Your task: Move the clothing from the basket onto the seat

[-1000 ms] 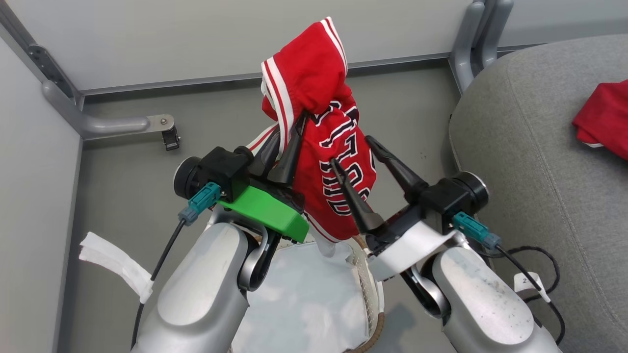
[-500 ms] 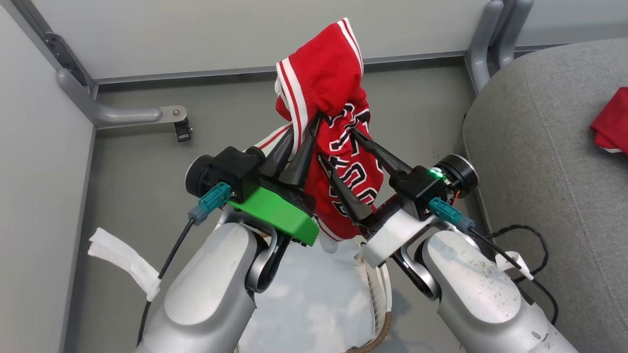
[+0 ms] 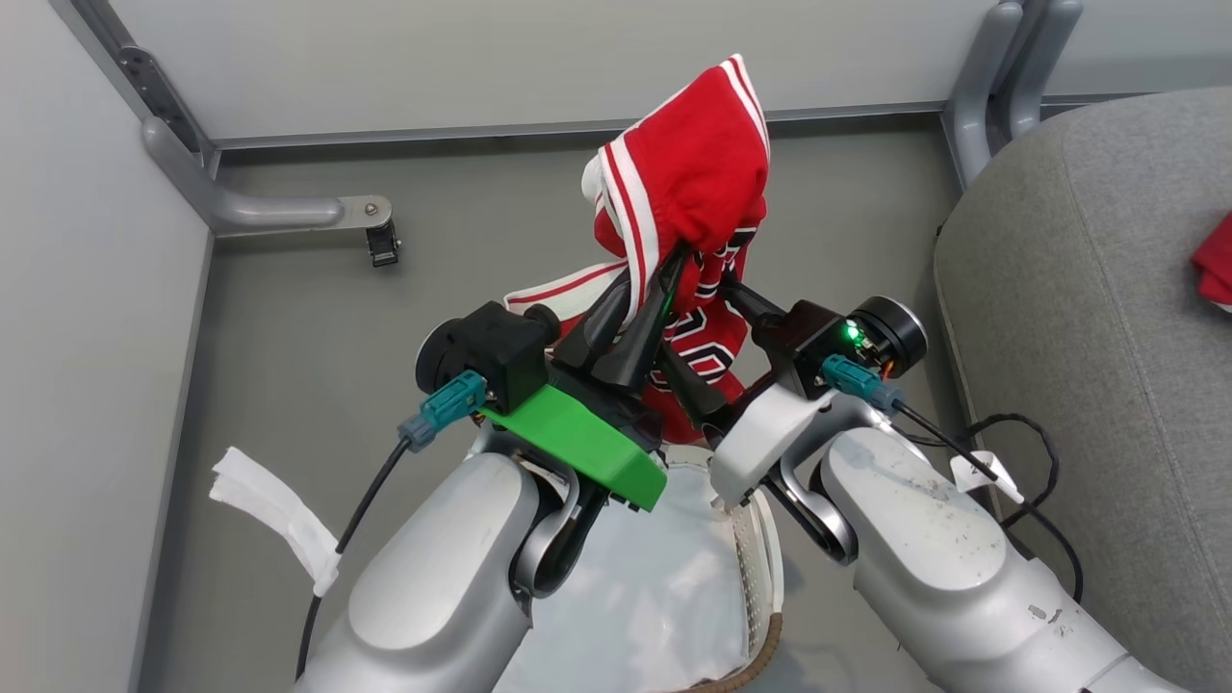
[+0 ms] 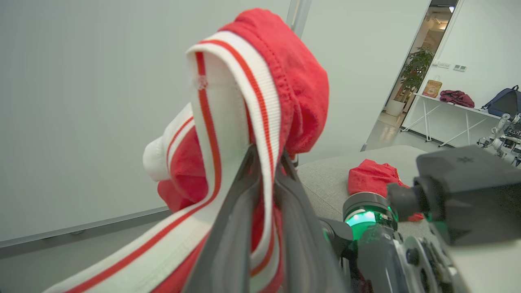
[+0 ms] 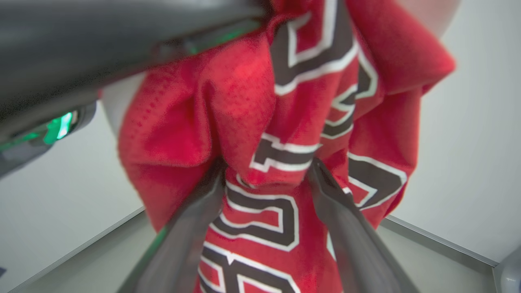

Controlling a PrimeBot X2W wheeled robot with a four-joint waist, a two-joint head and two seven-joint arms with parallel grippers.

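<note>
Left claw (image 3: 664, 274) pinches the striped edge of the jersey (image 3: 698, 164), holding it up above the basket (image 3: 760, 558). Right claw (image 5: 266, 165) straddles a fold, not gripping. Shorts (image 3: 1215, 265) lie on the seat (image 3: 1059, 366).

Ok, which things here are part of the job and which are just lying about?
Job: jersey in the left gripper; right gripper astride it; red garment on the seat; basket.
Lying about: white liner in the basket; white strip on the left arm's cable; metal bar.
</note>
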